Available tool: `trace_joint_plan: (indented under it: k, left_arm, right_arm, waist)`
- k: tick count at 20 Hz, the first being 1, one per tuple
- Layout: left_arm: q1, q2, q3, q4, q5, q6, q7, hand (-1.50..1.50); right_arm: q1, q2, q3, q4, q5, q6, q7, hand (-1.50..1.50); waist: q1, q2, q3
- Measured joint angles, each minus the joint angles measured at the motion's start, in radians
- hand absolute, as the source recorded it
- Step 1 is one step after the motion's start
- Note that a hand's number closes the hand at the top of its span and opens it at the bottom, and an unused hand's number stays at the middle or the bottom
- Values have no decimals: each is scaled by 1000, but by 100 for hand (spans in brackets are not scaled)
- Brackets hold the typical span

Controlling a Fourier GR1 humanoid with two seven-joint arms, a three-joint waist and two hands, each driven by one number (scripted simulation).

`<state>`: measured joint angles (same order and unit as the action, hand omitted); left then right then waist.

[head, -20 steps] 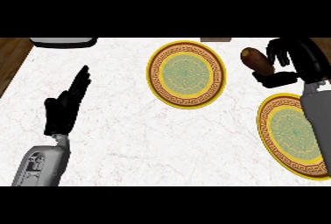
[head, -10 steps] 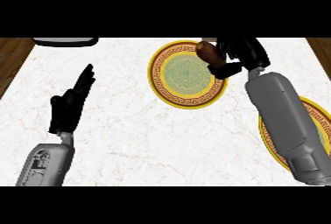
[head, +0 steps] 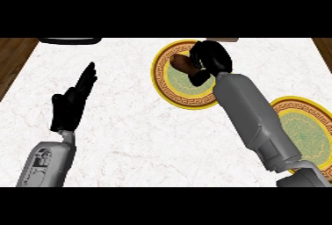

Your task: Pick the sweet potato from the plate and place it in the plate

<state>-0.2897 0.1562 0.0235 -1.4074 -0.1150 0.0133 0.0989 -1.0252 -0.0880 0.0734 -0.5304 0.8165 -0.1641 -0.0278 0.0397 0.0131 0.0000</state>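
Counter point(head: 142, 145): white marble, wood floor seen at both sides.
Far plate point(head: 170, 90): at 12 o'clock.
Near plate point(head: 304, 127): at 4 o'clock.
Right hand point(head: 214, 57): curled round sweet potato point(head: 183, 63), over far plate.
Left hand point(head: 74, 99): at 9 o'clock, fingers straight, nothing held.

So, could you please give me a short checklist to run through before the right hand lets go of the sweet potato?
1. Sweet potato over the far plate: ok.
2. Right hand curled round it: ok.
3. Sweet potato resting on the plate's surface: cannot tell.
4. Bare plate beneath for it to lie on: ok.
5. Left hand open and apart from the plates: ok.
6. Near plate holds nothing: ok.
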Motion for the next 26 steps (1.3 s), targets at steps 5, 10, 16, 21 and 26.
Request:
trace_joint_plan:
  k: [5,10,16,21,26]
  left_arm:
    - [3,0,-4,-12,1,-9,1,0]
    - [-9,-4,-6,-3,-6,-6,-3,0]
    - [-22,5,10,21,0,-13,-14,0]
    - [-6,10,16,-2,6,-16,4,0]
    - [17,-4,4,-9,-10,-1,-1,0]
  right_arm:
    - [-33,45,-62,155,-36,-41,-13,-150]
    - [-59,69,-119,250,-82,-79,-76,-150]
    - [-72,75,-252,238,-225,-81,-198,-150]
    - [-63,22,-373,208,-343,-83,-253,-150]
    - [-20,-69,-454,191,-425,-52,-295,-150]
  waist:
    - [13,7,1]
    - [20,11,1]
    - [13,10,2]
    - [-2,1,1]
    - [-17,-4,1]
